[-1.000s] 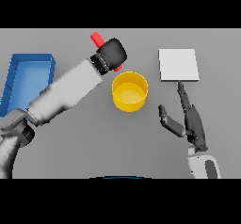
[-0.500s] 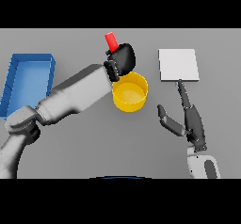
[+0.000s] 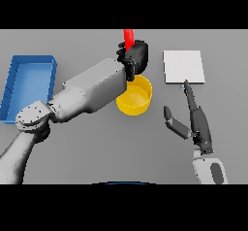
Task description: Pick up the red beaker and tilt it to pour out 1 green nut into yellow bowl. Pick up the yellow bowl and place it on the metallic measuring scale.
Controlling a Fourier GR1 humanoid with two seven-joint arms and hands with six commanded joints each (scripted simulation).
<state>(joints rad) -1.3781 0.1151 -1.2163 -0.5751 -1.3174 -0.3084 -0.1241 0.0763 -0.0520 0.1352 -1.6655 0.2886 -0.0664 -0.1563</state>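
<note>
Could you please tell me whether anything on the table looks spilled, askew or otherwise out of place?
Nothing stands out. The left hand grips the red beaker behind the round yellow bowl, which sits upright. The square metallic scale and the blue rectangular tray lie flat. No spilled nuts are visible.

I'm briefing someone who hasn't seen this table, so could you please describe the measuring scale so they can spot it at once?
Start at the yellow bowl in the middle of the grey table and look to the far right. The measuring scale lies there, just beyond the fingertips of the open right robot hand. It is the only flat, pale square plate.
</note>
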